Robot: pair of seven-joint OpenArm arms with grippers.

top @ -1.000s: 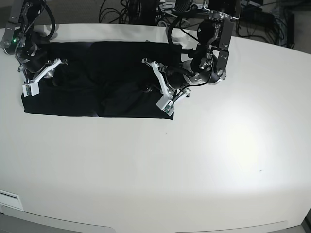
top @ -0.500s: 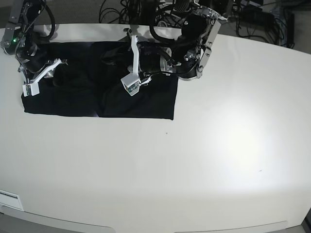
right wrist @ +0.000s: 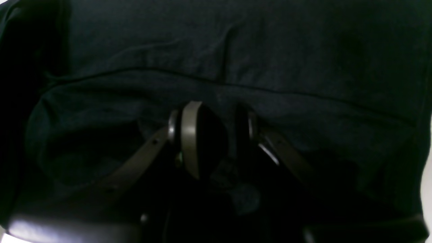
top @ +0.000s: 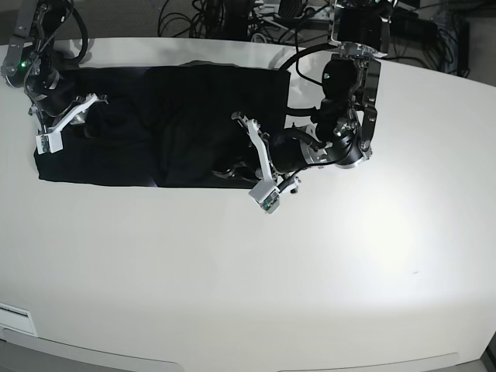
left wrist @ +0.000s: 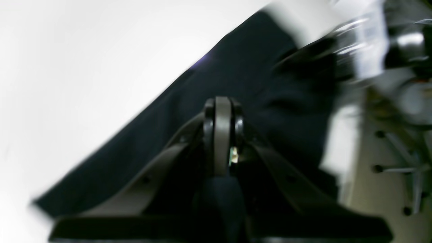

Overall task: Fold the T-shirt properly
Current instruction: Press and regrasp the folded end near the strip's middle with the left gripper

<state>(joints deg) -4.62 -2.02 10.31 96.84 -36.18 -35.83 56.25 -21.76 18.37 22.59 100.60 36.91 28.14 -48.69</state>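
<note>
Tee (top: 155, 124) folded to long band on table (top: 310, 271), cross-folds left | my L gripper (top: 262, 159) jaws together, nothing seen pinched | R gripper (top: 66, 124) jaws apart over cloth

A large black cloth T-shirt (top: 155, 124) lies spread along the far side of the white table (top: 310, 271), folded into a long, roughly rectangular band. Only its plain dark side shows. The cloth is creased and rumpled, with a seam running across it (right wrist: 236, 86), and its near edge lies fairly straight.
</note>
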